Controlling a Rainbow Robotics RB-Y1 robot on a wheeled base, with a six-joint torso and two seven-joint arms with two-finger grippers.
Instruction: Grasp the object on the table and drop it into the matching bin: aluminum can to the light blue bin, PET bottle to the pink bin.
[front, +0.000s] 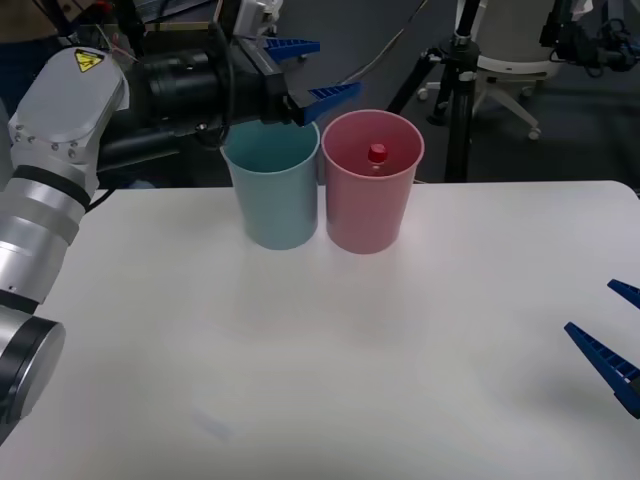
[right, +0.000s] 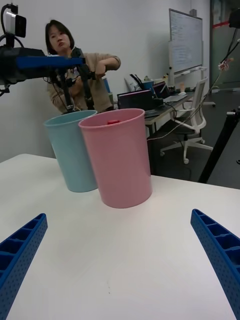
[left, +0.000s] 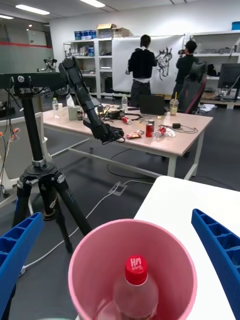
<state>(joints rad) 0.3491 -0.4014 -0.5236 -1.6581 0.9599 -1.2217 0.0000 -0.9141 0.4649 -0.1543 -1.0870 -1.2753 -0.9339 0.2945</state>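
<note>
The PET bottle (front: 377, 155) stands upright inside the pink bin (front: 368, 215); its red cap (left: 135, 269) and clear shoulders show from above, and the cap (right: 113, 121) sits below the rim. The light blue bin (front: 272, 195) touches the pink bin (right: 117, 157) on its left. My left gripper (front: 305, 72) hovers open above and behind the light blue bin's rim, holding nothing. My right gripper (front: 615, 335) is held open well above the table (front: 320, 380) at the right edge, far from both bins.
A black tripod (front: 455, 80) stands behind the pink bin, off the table's far edge. An office chair (front: 515, 60) sits farther back. White tabletop stretches in front of the bins.
</note>
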